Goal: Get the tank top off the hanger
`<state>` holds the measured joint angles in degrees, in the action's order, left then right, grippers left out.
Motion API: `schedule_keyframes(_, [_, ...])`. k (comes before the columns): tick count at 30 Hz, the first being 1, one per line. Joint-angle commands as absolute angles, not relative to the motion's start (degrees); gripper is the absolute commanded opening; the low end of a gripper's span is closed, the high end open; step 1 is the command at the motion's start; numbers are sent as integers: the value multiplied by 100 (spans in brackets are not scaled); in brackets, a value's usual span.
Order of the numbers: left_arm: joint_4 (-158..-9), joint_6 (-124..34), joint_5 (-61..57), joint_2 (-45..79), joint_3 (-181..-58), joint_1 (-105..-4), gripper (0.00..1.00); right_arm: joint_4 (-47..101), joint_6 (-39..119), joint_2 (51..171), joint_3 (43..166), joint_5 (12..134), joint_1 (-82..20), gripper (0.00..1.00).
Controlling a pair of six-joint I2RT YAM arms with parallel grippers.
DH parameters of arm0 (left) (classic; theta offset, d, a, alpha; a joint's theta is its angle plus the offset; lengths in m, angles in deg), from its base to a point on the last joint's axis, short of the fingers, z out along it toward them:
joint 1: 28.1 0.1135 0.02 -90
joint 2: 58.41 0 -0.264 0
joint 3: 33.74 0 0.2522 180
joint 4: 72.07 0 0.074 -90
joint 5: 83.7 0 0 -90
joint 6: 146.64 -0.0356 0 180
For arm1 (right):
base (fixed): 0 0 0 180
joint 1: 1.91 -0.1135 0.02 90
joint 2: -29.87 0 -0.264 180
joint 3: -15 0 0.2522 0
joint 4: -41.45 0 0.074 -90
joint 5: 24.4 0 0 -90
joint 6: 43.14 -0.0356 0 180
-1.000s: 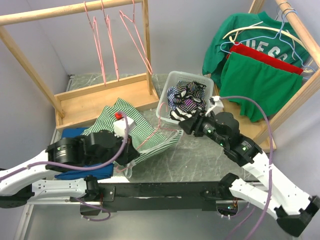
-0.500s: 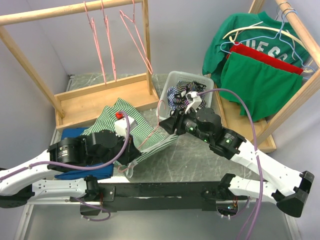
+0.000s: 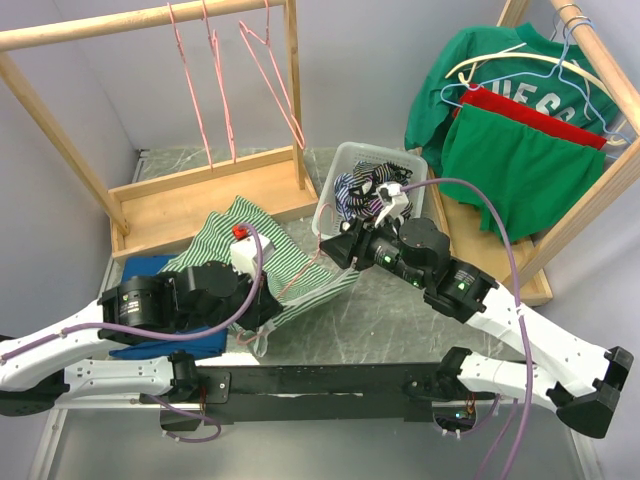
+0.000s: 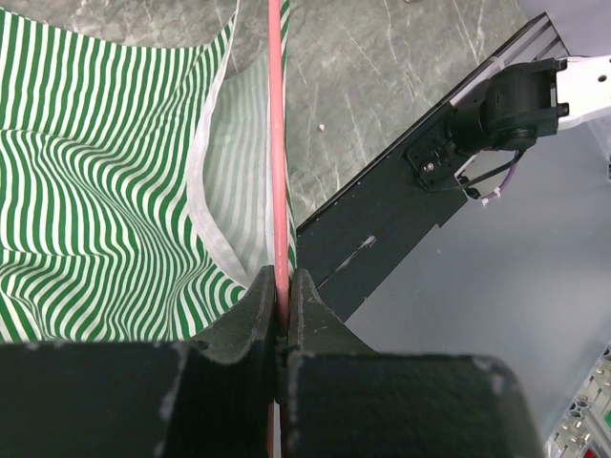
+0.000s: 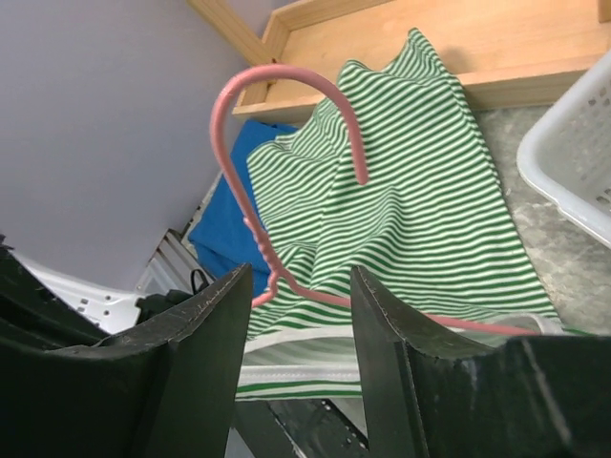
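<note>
Clothes-filled bin (image 3: 328, 200) beside wooden rack (image 3: 200, 200)

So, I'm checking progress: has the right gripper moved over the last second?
Yes. The right gripper swung left along the white basket's front edge, toward the pink hanger.

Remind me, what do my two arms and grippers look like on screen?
The left arm and right arm have white shells, black joint housings and looping purple cables. Green lights dot the right arm's joints. The left gripper and right gripper are matte black.
</note>
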<state>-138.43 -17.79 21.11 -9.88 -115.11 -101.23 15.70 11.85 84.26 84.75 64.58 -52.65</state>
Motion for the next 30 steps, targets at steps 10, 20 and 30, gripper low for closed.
schedule_keyframes(10, [-13382,-1815,1869,-972,-11517,-10158,1,1855,1583,8998,8985,6797,-5315,52])
schedule_keyframes(20, [-13373,-1841,1799,-999,-11456,-10158,1,1942,1601,8893,8897,6938,-5333,18])
schedule_keyframes(30, [-13470,-1762,2035,-1016,-11508,-10158,3,1908,1601,8937,9011,6973,-5342,0])
